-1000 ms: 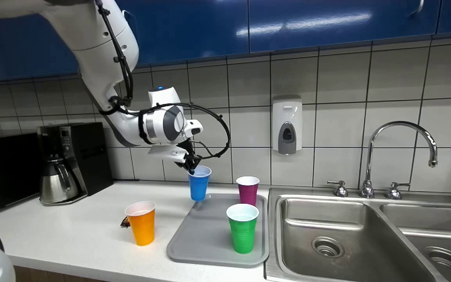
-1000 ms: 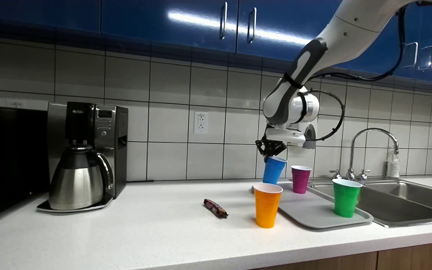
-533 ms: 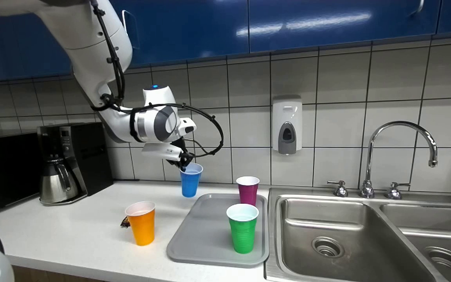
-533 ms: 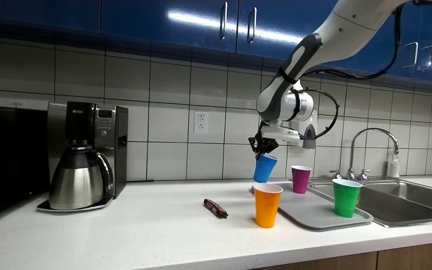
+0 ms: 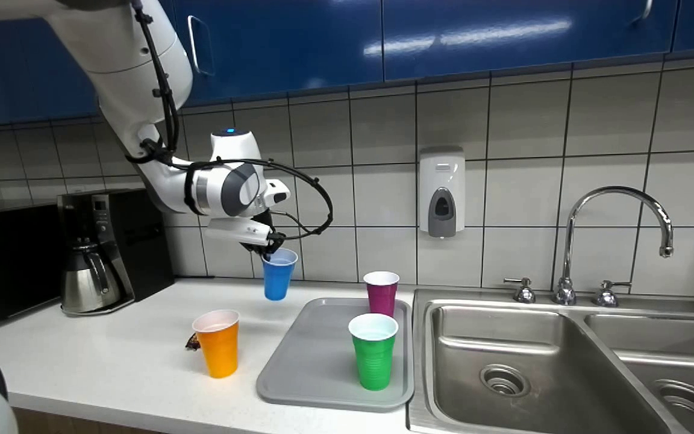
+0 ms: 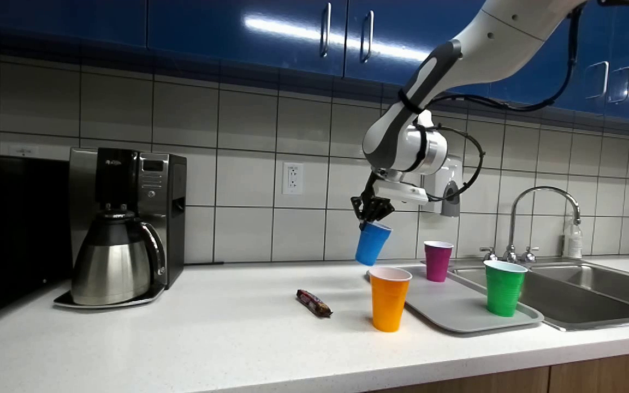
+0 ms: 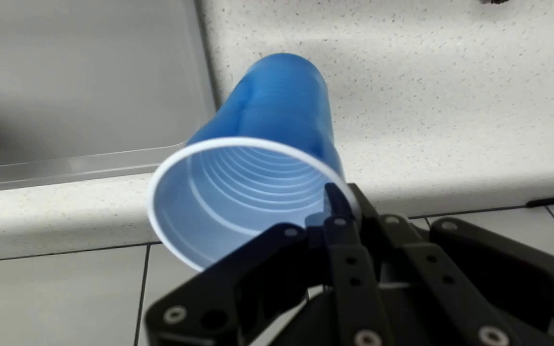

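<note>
blue cup (image 7: 258, 154) farther from gray tray (image 5: 317, 352), fingertip (image 7: 337, 202) of tool (image 7: 344, 190) inside

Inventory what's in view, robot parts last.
Speckled countertop: 1, white, below tiled wall
Double steel sink: 1, silver, in countertop
Chrome faucet: 1, silver, behind sink
Rectangular tray: 1, grey, beside sink
Plastic cups: 2, magenta cup and green cup, on tray
Orange plastic cup: 1, orange, on countertop
Blue plastic cup: 1, blue, tilted over countertop
Wrapped bar: 1, brown, on countertop
Coffee maker: 1, black/silver, on countertop
Boxy appliance: 1, black, beside coffee maker
Soap dispenser: 1, white, on wall
Outlet: 1, white, on wall
Bottle: 1, pale, behind sink
Cabinets: several, blue, above
Two-finger gripper: 1, black, on blue cup's rim
Arm: 1, white, overhead
</note>
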Available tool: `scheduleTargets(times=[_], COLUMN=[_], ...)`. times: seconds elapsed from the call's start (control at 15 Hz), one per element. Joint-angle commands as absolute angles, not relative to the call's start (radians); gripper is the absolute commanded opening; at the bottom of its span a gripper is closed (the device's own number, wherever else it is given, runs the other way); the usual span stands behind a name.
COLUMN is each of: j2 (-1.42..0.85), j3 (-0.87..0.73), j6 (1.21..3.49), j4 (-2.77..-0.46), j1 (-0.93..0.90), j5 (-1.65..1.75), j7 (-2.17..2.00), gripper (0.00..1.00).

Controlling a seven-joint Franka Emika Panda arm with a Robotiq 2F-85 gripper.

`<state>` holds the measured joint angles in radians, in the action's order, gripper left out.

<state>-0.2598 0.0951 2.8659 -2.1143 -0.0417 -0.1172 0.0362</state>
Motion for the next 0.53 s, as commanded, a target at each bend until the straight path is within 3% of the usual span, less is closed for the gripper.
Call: scheduleTargets(times=[0.0, 0.47], j2=[-0.227, -0.239], j3=[0.139, 0.146], j6=[2.874, 2.883], j4=[-2.142, -2.139], j1=[-0.017, -0.042], j5=[-0.154, -0.123], j7=[0.106, 0.100], gripper=[0.01, 0.01])
